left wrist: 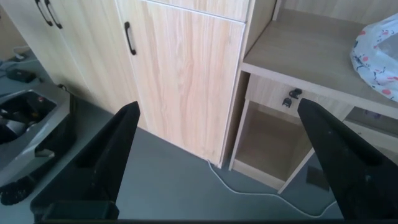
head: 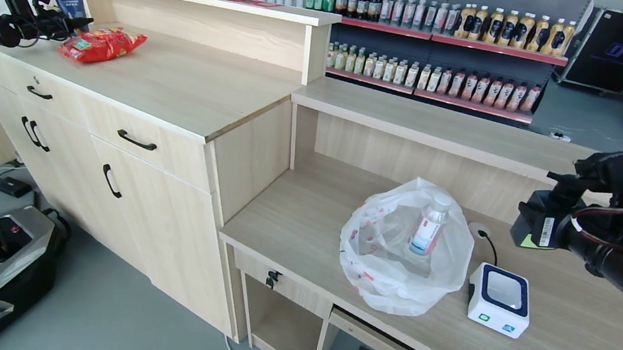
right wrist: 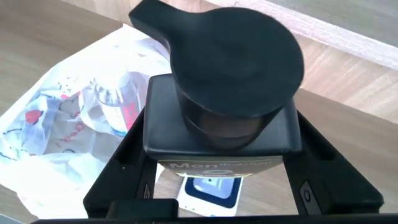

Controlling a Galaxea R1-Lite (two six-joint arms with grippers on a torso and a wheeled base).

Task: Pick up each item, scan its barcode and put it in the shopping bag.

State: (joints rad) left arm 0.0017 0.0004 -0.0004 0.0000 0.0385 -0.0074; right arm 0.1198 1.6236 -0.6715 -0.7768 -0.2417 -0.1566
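My right gripper [head: 540, 227] is shut on a black boxy container with a round black cap [right wrist: 230, 74]. It hangs above the lower desk, up and to the right of the white barcode scanner [head: 500, 299]. The scanner's window [right wrist: 210, 188] shows beneath the container. A white plastic shopping bag [head: 395, 268] stands open to the left of the scanner, with a clear bottle [head: 430, 225] upright inside; the bag [right wrist: 56, 137] also appears beside the container. A red snack bag [head: 100, 45] lies on the upper counter. My left gripper [left wrist: 217, 106] is open, high in front of the cabinet doors, holding nothing.
A black arm-like device [head: 15, 20] sits on the upper counter just left of the snack bag. The scanner's cable [head: 490, 244] runs to a hole in the desk. Cabinet doors with black handles [head: 111, 180] stand below the counter. Drink shelves [head: 440, 42] line the back.
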